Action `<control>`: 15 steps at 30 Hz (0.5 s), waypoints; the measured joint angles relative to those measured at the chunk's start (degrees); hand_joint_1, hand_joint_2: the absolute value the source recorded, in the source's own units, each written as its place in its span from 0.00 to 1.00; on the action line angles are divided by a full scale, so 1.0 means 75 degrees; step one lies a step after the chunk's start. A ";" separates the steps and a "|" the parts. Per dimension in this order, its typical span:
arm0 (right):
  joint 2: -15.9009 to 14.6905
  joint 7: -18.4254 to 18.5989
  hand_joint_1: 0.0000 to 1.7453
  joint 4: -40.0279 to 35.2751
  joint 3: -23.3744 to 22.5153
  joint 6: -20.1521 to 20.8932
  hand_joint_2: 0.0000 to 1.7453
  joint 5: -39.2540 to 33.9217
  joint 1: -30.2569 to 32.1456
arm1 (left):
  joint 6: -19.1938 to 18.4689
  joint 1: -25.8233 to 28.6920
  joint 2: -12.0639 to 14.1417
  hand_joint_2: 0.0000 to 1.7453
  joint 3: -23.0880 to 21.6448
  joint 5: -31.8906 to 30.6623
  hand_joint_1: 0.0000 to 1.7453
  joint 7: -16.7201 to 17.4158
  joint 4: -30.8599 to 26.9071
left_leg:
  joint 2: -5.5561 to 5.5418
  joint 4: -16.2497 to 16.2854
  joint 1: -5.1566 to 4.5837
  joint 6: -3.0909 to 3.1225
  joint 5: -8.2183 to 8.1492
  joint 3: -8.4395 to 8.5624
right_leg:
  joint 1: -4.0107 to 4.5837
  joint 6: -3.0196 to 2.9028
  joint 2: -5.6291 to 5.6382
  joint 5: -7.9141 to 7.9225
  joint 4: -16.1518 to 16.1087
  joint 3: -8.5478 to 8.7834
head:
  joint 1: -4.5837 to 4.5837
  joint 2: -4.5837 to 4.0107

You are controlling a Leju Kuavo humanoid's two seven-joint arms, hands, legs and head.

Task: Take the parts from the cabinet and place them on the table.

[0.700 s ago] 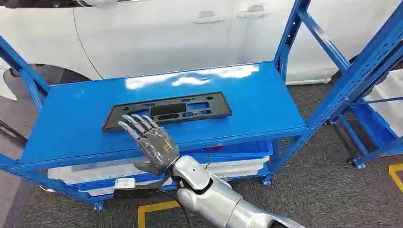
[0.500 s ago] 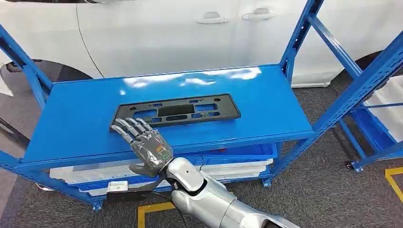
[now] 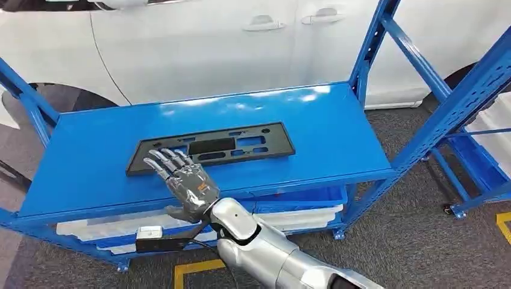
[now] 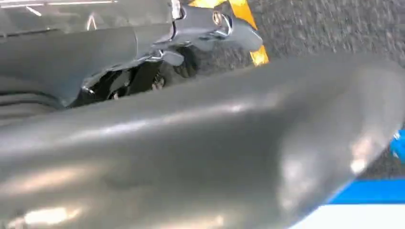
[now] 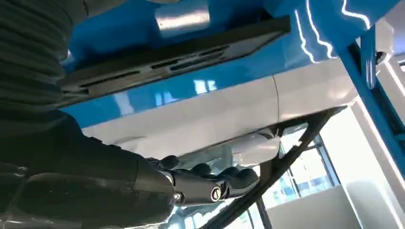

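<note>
Likely light, stiff plastic licence-plate frame (image 3: 211,147); right hand (image 3: 184,179) spread, empty, at its 7 o'clock corner; you pinch long edge. Left hand (image 4: 191,157): can't tell.

**My silver arm and grey hand**

My right arm (image 3: 271,256) is smooth, polished silver, built of rounded segments with a dark seam at the bulging wrist joint. My right hand (image 3: 187,180) is metallic grey, with slim, lighter silver fingers (image 3: 161,158) and small coloured marks on its back. A thin black cable runs from a black box with a white label beside the wrist. Up close, a ribbed grey cover and dark fingers with silver screws appear.
</note>
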 joint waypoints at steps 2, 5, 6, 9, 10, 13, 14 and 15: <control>-0.0003 0.0000 0.00 0.0044 0.0000 -0.0015 1.00 -0.0006 0.0005 | 0.0000 0.0016 0.0009 0.00 0.0000 0.0000 0.00 0.0000 0.0000 | 0.0001 0.1010 0.0001 -0.0038 -0.0244 -0.0617 | 0.0021 -0.0015 0.0002 -0.0046 0.0018 0.0023 | 0.0003 0.0000; 0.0006 0.0003 0.00 0.0079 0.0000 -0.0020 1.00 -0.0006 -0.0001 | 0.0003 0.0025 0.0009 0.00 0.0000 0.0000 0.00 0.0000 0.0000 | 0.0004 -0.0055 0.0004 -0.0023 0.0659 -0.0267 | 0.0017 0.0013 0.0034 -0.0160 0.0063 0.0141 | 0.0003 0.0000; 0.0018 0.0003 0.00 0.0082 0.0000 -0.0026 1.00 -0.0006 -0.0009 | 0.0003 0.0020 0.0014 0.00 0.0000 0.0000 0.00 0.0000 0.0000 | 0.0014 -0.0812 0.0006 -0.0001 0.1076 0.0058 | 0.0017 0.0039 0.0036 -0.0215 0.0082 0.0199 | 0.0003 0.0000; 0.0026 0.0006 0.00 0.0108 -0.0003 -0.0055 1.00 -0.0032 -0.0063 | 0.0003 0.0003 0.0017 0.00 -0.0003 -0.0012 0.00 0.0000 0.0000 | 0.0005 -0.1285 -0.0068 0.0162 0.1022 0.0266 | 0.0067 0.0153 0.0043 -0.0263 0.0118 0.0167 | 0.0021 0.0000; 0.0029 0.0006 0.00 0.0120 -0.0006 -0.0061 1.00 -0.0038 -0.0070 | 0.0003 0.0008 0.0017 0.00 -0.0003 -0.0003 0.00 0.0000 0.0000 | -0.0001 -0.1276 -0.0081 0.0205 0.0994 0.0259 | 0.0057 0.0183 0.0041 -0.0279 0.0106 0.0172 | 0.0012 0.0000; 0.0050 0.0006 0.00 0.0140 -0.0018 -0.0061 1.00 -0.0067 -0.0123 | 0.0012 0.0019 0.0009 0.00 0.0000 0.0000 0.00 -0.0003 0.0000 | 0.0008 -0.1356 -0.0011 0.0333 0.0999 0.0332 | 0.0052 0.0330 0.0017 -0.0454 0.0317 0.0117 | 0.0035 0.0000; 0.0058 0.0006 0.00 0.0149 -0.0020 -0.0061 1.00 -0.0070 -0.0152 | 0.0012 0.0008 0.0009 0.00 0.0000 0.0000 0.00 -0.0009 0.0000 | 0.0017 -0.1355 -0.0011 0.0383 0.0976 0.0340 | 0.0041 0.0352 0.0012 -0.0683 0.0766 -0.0110 | 0.0061 0.0000; 0.0058 0.0006 0.00 0.0163 -0.0020 -0.0061 1.00 -0.0073 -0.0155 | 0.0012 0.0004 0.0009 0.00 0.0000 0.0000 0.00 -0.0012 0.0000 | 0.0019 -0.1354 -0.0014 0.0407 0.0960 0.0357 | 0.0024 0.0375 0.0008 -0.0983 0.1465 -0.0486 | 0.0055 0.0000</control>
